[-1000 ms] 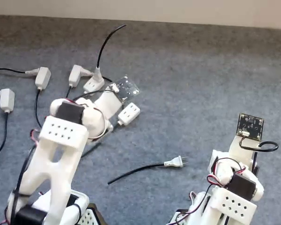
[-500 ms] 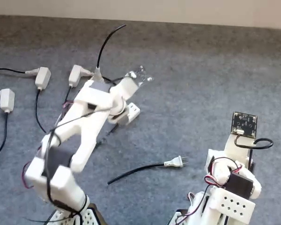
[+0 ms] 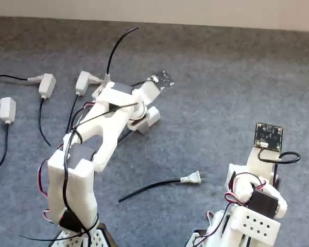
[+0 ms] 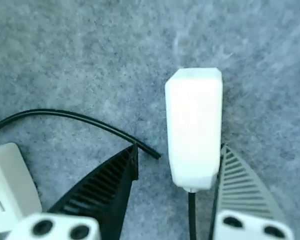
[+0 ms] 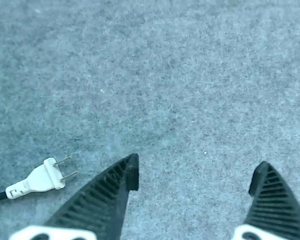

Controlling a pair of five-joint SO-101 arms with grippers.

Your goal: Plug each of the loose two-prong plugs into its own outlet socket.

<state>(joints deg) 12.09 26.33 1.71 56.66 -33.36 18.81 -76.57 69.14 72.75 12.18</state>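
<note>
A white outlet socket (image 4: 194, 127) lies on the grey carpet between the fingers of my open left gripper (image 4: 179, 149). The pale finger (image 4: 240, 185) touches its side and the black finger (image 4: 110, 185) stands apart from it. From above, the left arm stretches out over this socket (image 3: 150, 116). A loose white two-prong plug (image 3: 193, 178) on a black cord lies mid-carpet. It lies just beside my open right gripper (image 5: 197, 170), which hovers over bare carpet with the plug (image 5: 40, 177) outside its black finger.
Three more white sockets (image 3: 46, 85) (image 3: 83, 81) (image 3: 7, 109) with cords lie at the far left. A black cord (image 3: 116, 49) rises behind the left arm. Another white socket (image 4: 10, 185) and a black cord (image 4: 65, 117) lie close to the left gripper. Open carpet spreads to the right.
The left arm has stretched forward and lowered, bringing its gripper around the socket, which shifted slightly. The right arm shifted a little to the left, then kept still.
</note>
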